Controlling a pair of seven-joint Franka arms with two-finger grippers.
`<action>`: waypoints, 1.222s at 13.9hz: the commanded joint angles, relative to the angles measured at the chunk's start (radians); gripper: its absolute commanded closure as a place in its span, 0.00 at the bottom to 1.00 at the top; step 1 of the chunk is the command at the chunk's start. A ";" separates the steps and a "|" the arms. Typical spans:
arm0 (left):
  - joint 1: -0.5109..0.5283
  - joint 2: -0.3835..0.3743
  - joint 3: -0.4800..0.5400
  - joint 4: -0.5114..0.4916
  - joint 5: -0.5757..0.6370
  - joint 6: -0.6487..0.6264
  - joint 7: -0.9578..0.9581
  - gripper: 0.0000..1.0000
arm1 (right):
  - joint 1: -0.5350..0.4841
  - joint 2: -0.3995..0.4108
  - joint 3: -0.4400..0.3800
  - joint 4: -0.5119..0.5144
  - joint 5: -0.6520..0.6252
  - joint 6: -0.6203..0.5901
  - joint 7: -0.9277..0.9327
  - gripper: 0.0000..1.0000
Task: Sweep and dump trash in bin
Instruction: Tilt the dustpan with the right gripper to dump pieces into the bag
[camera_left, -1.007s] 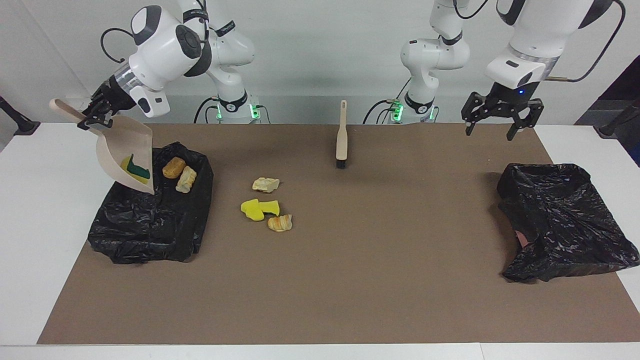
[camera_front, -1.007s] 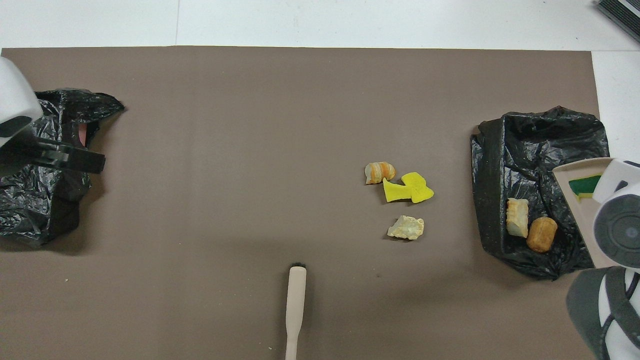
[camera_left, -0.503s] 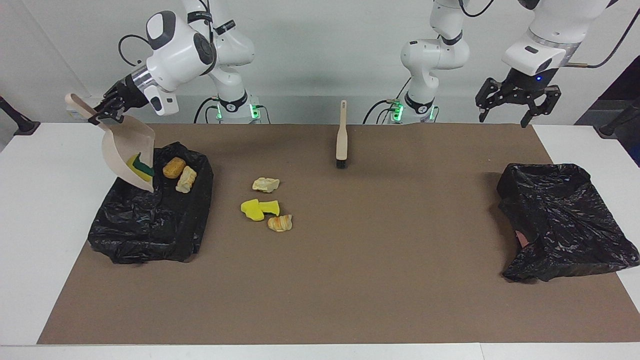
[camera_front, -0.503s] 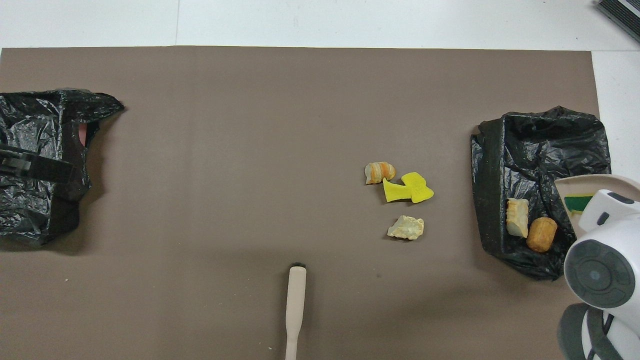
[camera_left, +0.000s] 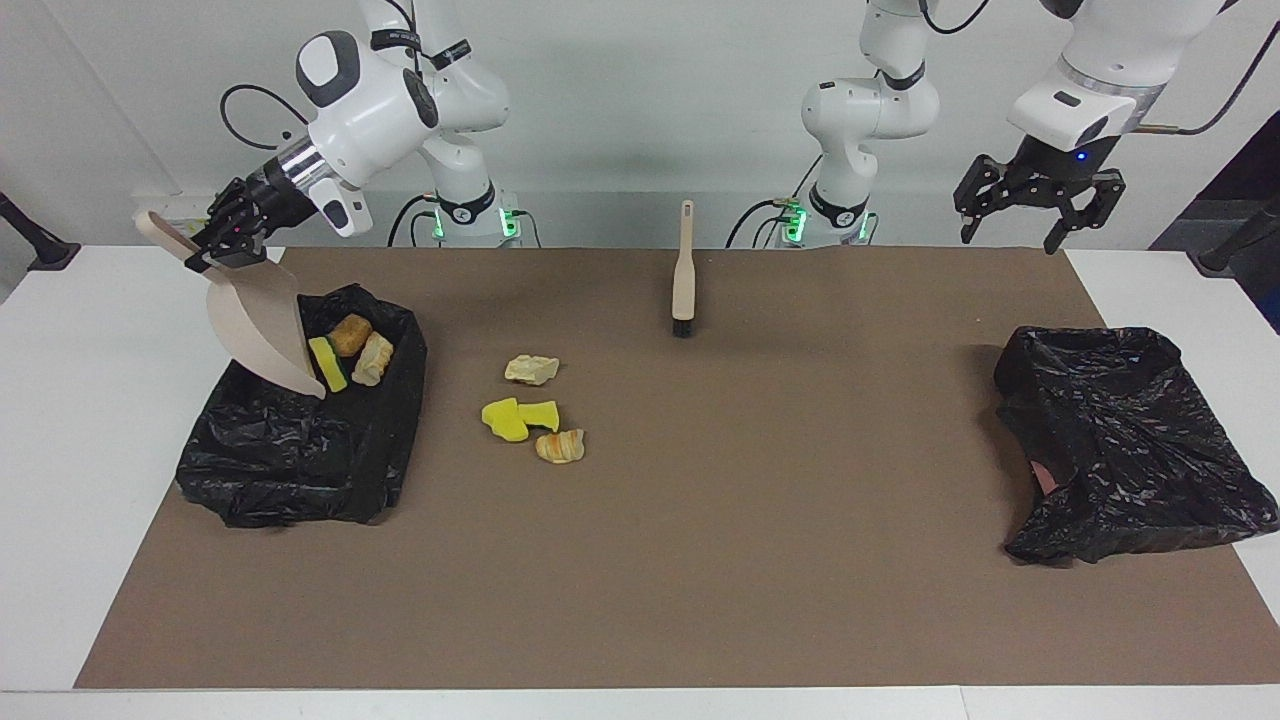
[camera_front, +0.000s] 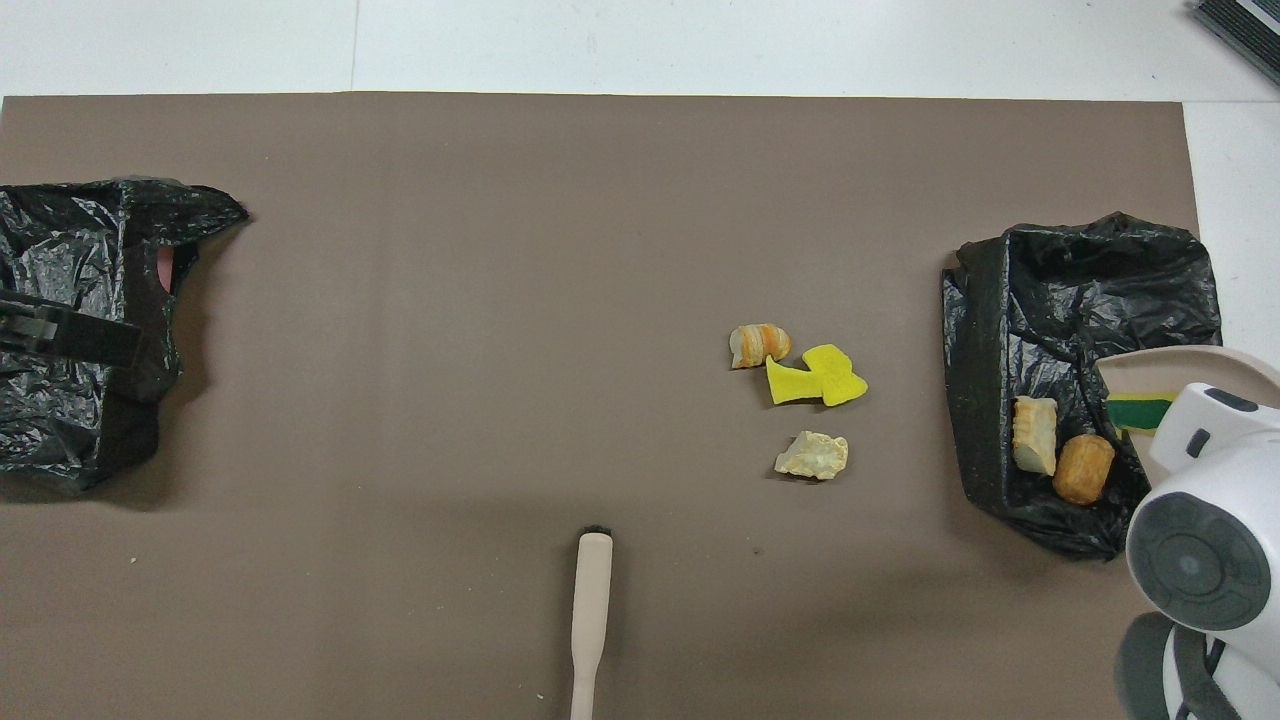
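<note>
Trash (camera_left: 532, 415): I see four loose pieces on the brown mat (camera_left: 700, 560) in mid-bench, two yellow sponge chunks touching, a golden-brown lump just beside them, a pale lump a bit nearer the robots. All are well apart from both end effectors.

Right end effector (camera_left: 222, 243) is clamped on the handle of the beige dustpan (camera_left: 262, 326), which I've got tipped steeply, mouth down, over the black-bagged bin (camera_left: 300, 440) at the right arm's end of the bench. A yellow-and-green sponge (camera_left: 328, 364) sits at the pan's lower lip, right at the bin opening.

Left end effector (camera_left: 1035, 200) hangs in the air with fingers spread wide, holding nothing, above the bench edge at the left arm's end, waiting.

Views: the facing view gives me the grip on the handle and the pan's tilt. Overhead, the right arm's wrist covers the grip; I only get the pan's rim (camera_front: 1180, 362) and a strip of the sponge (camera_front: 1138, 411). Overhead shows just a dark bit of the left end effector (camera_front: 70, 335) over the second bag.

Containers: the bin under the pan holds two tan lumps (camera_left: 360, 347), side by side, nearer the robots. Second black bag (camera_left: 1130, 440) at the left arm's end; I can't tell what's inside.

Brush (camera_left: 684, 270) lies on the mat, nearer the robots than the loose pieces.
</note>
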 joint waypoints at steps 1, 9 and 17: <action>0.013 0.003 -0.008 0.025 0.011 -0.029 0.007 0.00 | -0.010 -0.020 0.001 0.028 0.039 -0.040 -0.064 1.00; 0.013 0.003 -0.008 0.025 0.011 -0.029 0.007 0.00 | 0.002 -0.014 0.082 0.288 0.564 -0.414 -0.045 1.00; 0.013 0.004 -0.008 0.025 0.011 -0.030 0.007 0.00 | 0.002 0.019 0.209 0.331 1.079 -0.545 0.770 1.00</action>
